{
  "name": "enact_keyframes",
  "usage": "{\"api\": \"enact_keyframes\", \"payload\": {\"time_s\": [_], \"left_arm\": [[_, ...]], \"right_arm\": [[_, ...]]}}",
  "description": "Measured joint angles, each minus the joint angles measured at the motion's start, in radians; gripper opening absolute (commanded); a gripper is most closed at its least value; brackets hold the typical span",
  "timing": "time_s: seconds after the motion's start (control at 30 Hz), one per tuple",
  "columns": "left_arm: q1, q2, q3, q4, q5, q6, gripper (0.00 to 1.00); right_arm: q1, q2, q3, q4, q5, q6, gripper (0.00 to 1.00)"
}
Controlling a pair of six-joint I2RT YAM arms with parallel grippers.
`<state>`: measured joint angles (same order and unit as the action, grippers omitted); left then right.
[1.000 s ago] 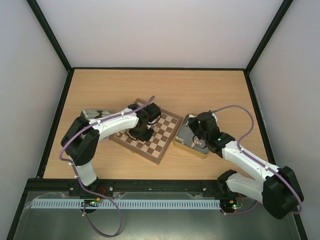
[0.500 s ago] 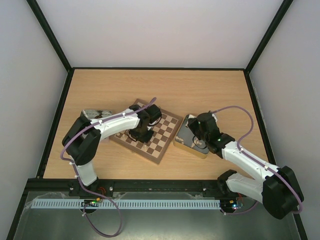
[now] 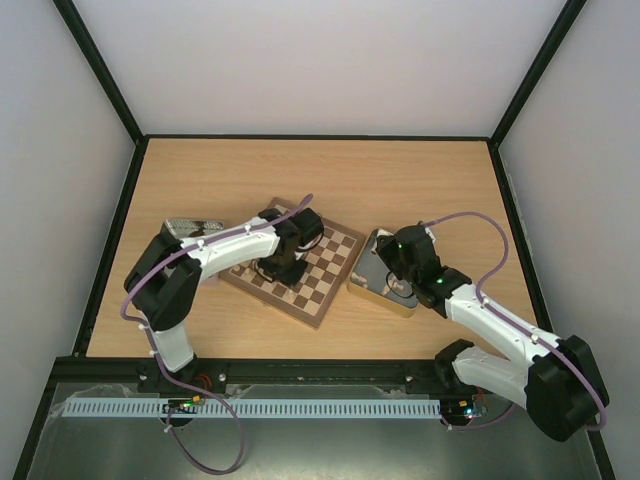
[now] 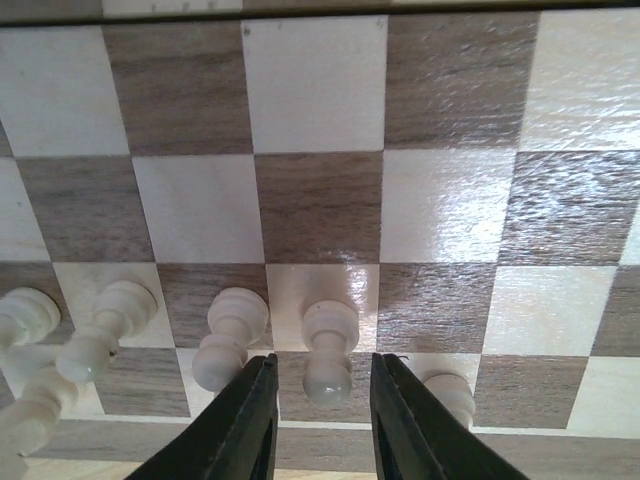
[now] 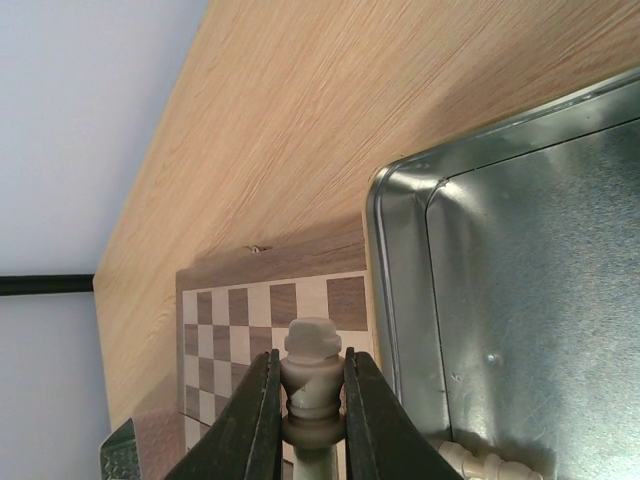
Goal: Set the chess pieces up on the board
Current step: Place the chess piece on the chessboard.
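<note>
Over the near edge of the board (image 3: 335,262), the left claw (image 4: 322,385) stood open astride an upright cream pawn (image 4: 329,345), a few cream chessmen (image 4: 235,335) alongside. The right claw (image 5: 306,375) gripped another chessman (image 5: 311,350) beside the tray (image 5: 520,250). Most squares looked bare, so much remained.

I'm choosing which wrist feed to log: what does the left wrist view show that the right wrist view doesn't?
Only the left wrist: a row of cream pieces standing along one edge of the board, with the left gripper open around one, clear of it. Only the right wrist: the right gripper shut on a cream piece, the silver tray with more pieces lying inside, and bare table. Both: the board and cream chessmen.
</note>
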<state>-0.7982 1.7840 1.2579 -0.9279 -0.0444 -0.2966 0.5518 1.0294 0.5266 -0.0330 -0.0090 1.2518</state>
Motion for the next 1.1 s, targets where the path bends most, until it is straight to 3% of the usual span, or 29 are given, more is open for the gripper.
{"api": "enact_keyframes", "payload": {"time_s": [0.4,0.53,0.7,0.93,1.1], "left_arm": [[0.008,-0.148,0.068,0.081,-0.032,-0.028,0.48],[-0.008,-0.243,0.037,0.235,-0.051,-0.063,0.59],[-0.131,-0.397,-0.154,0.555,-0.050,-0.090,0.67],[-0.225,-0.424,-0.265,0.804,-0.010,-0.114,0.66],[-0.238,-0.427,-0.272,0.907,-0.007,-0.153,0.50]], "right_arm": [[0.000,-0.023,0.000,0.053,-0.071,0.000,0.04],[0.001,-0.014,-0.007,0.127,-0.151,0.083,0.04],[0.026,-0.013,-0.021,0.221,-0.240,0.226,0.04],[0.084,-0.073,-0.032,0.261,-0.302,0.350,0.06],[0.112,-0.146,-0.037,0.261,-0.307,0.373,0.07]]}}
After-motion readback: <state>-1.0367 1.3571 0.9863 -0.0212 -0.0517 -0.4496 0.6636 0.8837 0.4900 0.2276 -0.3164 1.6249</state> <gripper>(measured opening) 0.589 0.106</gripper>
